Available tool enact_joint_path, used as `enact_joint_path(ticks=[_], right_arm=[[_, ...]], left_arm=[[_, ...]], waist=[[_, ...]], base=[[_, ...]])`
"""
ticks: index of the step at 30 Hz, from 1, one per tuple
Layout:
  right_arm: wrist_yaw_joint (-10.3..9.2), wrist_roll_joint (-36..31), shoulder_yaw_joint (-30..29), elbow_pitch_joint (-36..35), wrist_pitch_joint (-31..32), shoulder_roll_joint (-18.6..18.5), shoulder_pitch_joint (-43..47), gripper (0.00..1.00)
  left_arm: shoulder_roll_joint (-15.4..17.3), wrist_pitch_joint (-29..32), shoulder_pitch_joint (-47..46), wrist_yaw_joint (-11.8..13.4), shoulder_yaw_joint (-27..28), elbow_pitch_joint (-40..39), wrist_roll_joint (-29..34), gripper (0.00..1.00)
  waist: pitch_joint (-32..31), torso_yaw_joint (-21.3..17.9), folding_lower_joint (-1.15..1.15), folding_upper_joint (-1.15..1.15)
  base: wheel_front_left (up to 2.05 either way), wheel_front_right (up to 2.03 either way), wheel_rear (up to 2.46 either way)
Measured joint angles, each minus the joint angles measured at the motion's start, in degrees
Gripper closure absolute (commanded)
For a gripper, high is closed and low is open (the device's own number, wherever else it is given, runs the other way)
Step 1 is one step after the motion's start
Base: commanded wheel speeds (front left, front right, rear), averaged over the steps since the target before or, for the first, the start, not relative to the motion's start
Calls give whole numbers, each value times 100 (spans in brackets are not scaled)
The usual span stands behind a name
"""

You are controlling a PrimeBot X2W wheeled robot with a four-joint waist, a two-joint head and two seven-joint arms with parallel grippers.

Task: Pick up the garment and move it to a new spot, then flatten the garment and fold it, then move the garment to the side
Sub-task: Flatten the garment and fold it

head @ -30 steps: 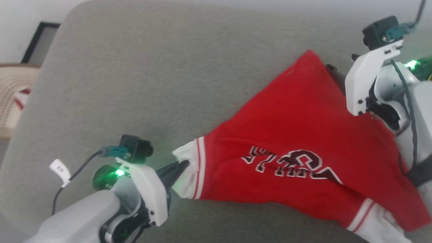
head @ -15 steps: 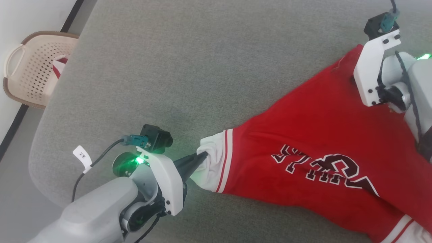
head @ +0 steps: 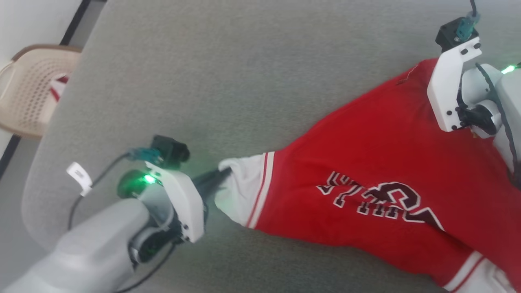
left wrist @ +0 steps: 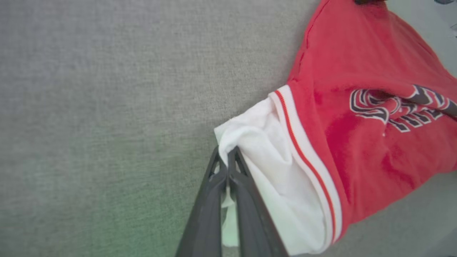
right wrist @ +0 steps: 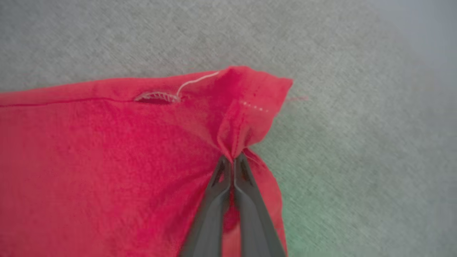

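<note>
The garment [head: 386, 154], a red jersey with white sleeve ends and black white-outlined print, lies stretched across the grey padded surface [head: 244, 81]. My left gripper [head: 224, 174] is shut on the bunched white sleeve end [left wrist: 257, 150], and in the left wrist view its fingers [left wrist: 214, 200] pinch the cloth at the tip. My right gripper [right wrist: 234, 157] is shut on a gathered red hem corner [right wrist: 250, 103] with white stitching. In the head view the right wrist mount [head: 447, 89] covers that corner. A white-trimmed sleeve end [head: 476, 276] lies at the lower right.
A beige perforated basket [head: 28, 97] holding a red and white cloth [head: 57, 85] stands off the surface's left edge, on the floor [head: 12, 228]. The padded surface has a rounded left corner and runs wide and bare behind the garment.
The head camera has shifted, so the whole picture has moved. My right gripper has gone from open to shut on the hem corner. My left gripper has kept its hold on the sleeve.
</note>
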Motion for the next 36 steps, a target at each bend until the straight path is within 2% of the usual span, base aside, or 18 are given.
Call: enact_joint_path(ticks=[6, 11, 18, 28, 36], right_arm=[[-3, 331, 249, -270, -465, -141, -20, 100], [-3, 579, 511, -759, -880, -321, -158, 100], [-3, 728, 675, -1427, -1230, -591, -383, 100], [-3, 708, 488, -2366, -1378, -936, -627, 100], [-2, 532, 66, -2604, -1399, -1007, -708, 100]], left_arm=[[396, 192, -329, 181, 162, -127, 15, 100], [1015, 632, -995, 391, 393, -532, 146, 100], [1526, 1129, -1914, 546, 673, -727, 360, 100], [1695, 1532, -2956, 404, 924, -355, 537, 100], [1497, 1639, -3605, 182, 949, 214, 777, 100]], waist=[[-226, -292, 0, 0], [-551, -619, 0, 0], [-927, -1062, 0, 0], [-1364, -1619, 0, 0], [-1432, -1803, 0, 0]], base=[[0, 0, 0], [0, 0, 0], [0, 0, 0], [0, 0, 0], [0, 0, 0]])
